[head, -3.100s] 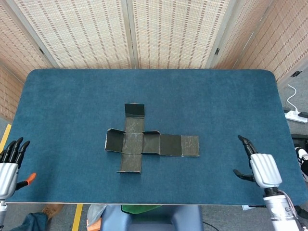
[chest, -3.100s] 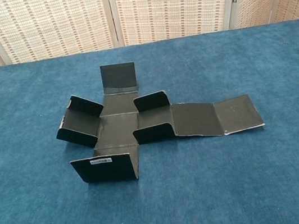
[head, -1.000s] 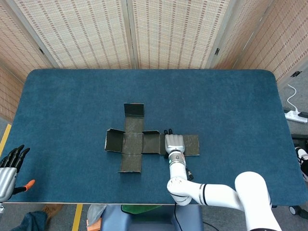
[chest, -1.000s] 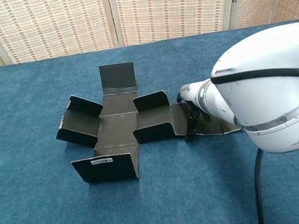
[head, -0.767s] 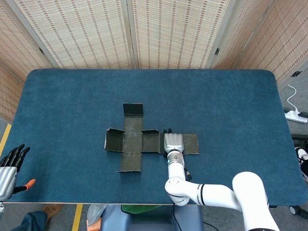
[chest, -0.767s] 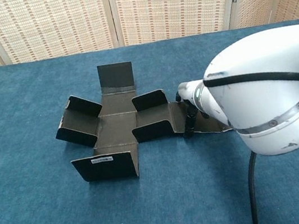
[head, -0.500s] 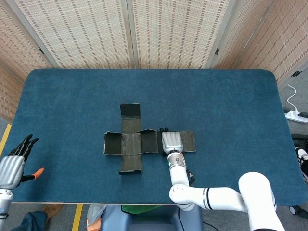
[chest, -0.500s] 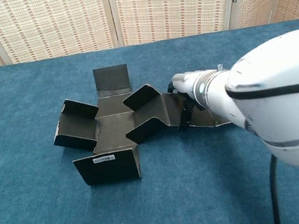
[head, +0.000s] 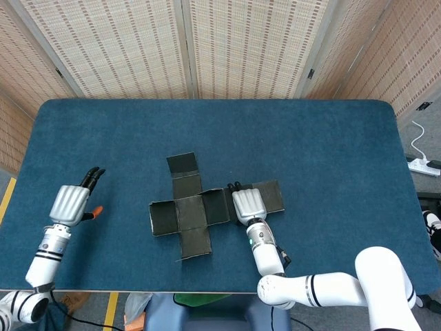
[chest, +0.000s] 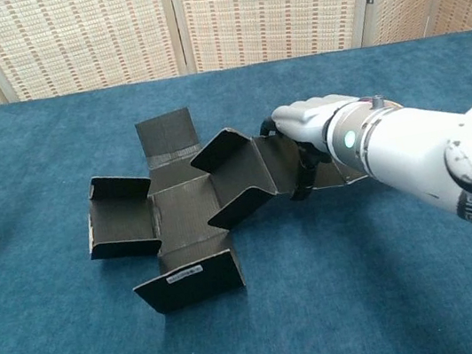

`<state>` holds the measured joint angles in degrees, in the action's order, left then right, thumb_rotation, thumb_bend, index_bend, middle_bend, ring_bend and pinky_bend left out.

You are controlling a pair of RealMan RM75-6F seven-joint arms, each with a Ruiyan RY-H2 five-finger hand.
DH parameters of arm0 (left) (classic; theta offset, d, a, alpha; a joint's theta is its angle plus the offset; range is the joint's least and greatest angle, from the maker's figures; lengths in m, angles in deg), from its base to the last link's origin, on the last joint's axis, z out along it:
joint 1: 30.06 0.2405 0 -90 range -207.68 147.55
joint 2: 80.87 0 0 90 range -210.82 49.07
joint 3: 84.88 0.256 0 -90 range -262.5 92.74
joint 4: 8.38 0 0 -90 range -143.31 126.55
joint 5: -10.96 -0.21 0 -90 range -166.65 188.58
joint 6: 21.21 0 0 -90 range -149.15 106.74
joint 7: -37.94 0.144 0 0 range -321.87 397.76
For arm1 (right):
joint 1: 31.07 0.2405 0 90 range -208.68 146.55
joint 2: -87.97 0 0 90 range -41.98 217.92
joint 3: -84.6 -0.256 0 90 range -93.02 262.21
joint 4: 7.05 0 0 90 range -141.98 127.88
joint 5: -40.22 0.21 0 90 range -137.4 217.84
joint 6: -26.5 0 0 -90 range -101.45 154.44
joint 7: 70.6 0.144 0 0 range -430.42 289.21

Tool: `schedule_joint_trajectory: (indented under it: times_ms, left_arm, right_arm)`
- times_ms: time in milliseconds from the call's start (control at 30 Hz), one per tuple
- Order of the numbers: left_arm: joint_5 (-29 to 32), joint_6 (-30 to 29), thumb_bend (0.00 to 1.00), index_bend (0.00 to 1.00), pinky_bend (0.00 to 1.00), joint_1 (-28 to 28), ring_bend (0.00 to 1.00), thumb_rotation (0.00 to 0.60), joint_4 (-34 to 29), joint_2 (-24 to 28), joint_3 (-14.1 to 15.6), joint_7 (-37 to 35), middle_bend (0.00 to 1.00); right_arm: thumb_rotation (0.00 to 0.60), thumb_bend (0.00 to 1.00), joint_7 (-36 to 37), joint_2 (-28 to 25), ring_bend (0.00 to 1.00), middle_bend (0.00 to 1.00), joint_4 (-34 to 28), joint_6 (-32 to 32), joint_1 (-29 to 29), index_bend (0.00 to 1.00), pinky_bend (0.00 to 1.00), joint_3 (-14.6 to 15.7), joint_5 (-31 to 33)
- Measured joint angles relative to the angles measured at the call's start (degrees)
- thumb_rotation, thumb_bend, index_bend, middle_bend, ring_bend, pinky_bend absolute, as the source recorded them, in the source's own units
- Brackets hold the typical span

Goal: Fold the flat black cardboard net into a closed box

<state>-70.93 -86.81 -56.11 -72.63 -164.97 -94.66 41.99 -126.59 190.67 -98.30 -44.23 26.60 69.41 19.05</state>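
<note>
1. Head view: the black cardboard net is spread mid-bench. The right hand is laid palm-down on its right panels, fingers curled, gripping them. The left hand, released, is held well left.
2. Chest view: the right hand is pressed beside a raised panel.
3. Since 0.5 s ago, the net has been rotated slightly and the left hand brought inward.

— Where is the right hand?
— Just right of centre, palm down, fingers pointing toward 12 o'clock, forearm running back toward 5 o'clock.
— And the left hand?
— Out at 9 o'clock, fingers straight, pointing toward 1 o'clock, holding nothing.
</note>
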Motion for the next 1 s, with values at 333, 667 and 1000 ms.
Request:
schedule_joint_trajectory:
  times_ms: [333, 667, 1000]
  left_arm:
    - [2.51, 5.36, 0.18, 0.0, 0.82, -4.55, 0.61, 0.6, 5.33, -8.17, 0.38, 3.94, 0.05]
    - [2.3, 5.06, 0.17, 0.0, 0.82, -6.66, 0.58, 0.6, 6.37, -12.5, 0.32, 0.38, 0.0]
    - [2.16, 6.43, 0.17, 0.0, 0.81, -7.78, 0.54, 0.6, 0.31, -11.93, 0.02, -11.41, 0.0]
  right_arm:
    - [0.6, 0.32, -0.28, 1.96, 0.79, 0.4, 4.05, 1.59, 0.58, 0.46, 1.0, -0.37, 0.77]
    - [0.6, 0.32, -0.29, 3.76, 0.79, 0.4, 7.04, 3.53, 1.39, 0.46, 1.0, -1.18, 1.05]
    - [0.6, 0.32, -2.57, 2.89, 0.79, 0.41, 6.88, 5.08, 2.9, 0.46, 1.0, -0.11, -1.96]
